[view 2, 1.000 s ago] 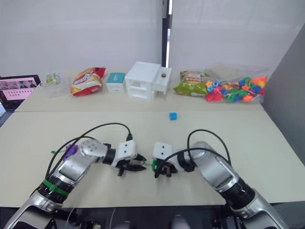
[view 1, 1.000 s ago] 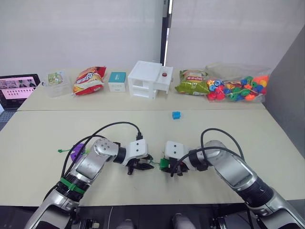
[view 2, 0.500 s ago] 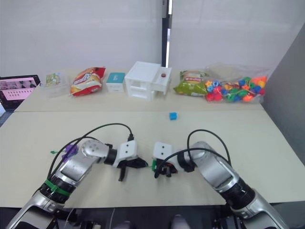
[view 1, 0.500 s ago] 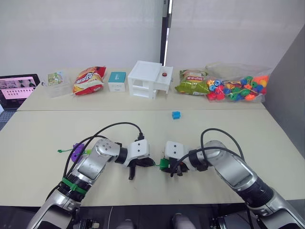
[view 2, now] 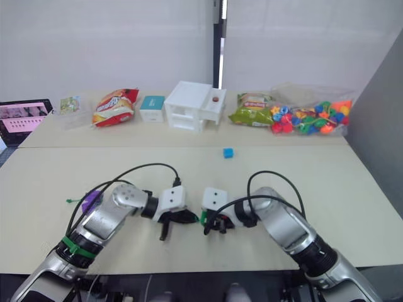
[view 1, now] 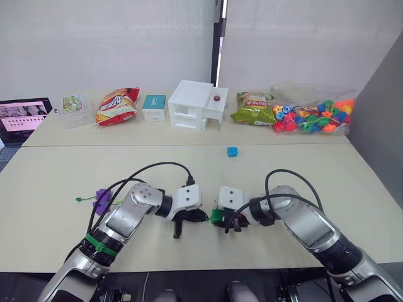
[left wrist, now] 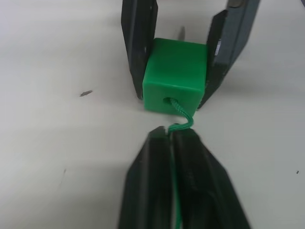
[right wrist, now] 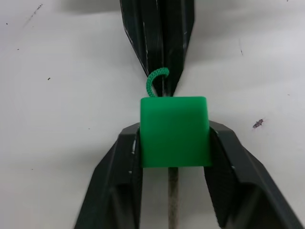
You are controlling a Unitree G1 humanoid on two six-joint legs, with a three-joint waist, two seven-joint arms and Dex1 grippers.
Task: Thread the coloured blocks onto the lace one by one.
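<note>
A bright green block [right wrist: 175, 138] sits clamped between the fingers of my right gripper [view 1: 222, 221], low over the middle of the near table. My left gripper [left wrist: 167, 137] is shut on the green lace [left wrist: 180, 120] right in front of the block. The lace bends in a small loop and enters the block's hole. A stiff tip [right wrist: 172, 191] pokes out of the block's far side. The lace trails left to a purple block [view 1: 101, 199] by my left forearm. A blue block [view 1: 233, 151] lies alone further back.
Along the back stand a tablet [view 1: 24, 117], a clear box [view 1: 74, 104], a red snack bag [view 1: 117, 106], a teal box [view 1: 154, 107], a white drawer unit [view 1: 196, 105], a green snack bag [view 1: 253, 108] and a bag of rounded beads [view 1: 315, 116]. A grey wall [view 1: 384, 119] bounds the right.
My left gripper has moved right with the lace, closing the gap to the green block held by my right gripper. The right arm has stayed put.
</note>
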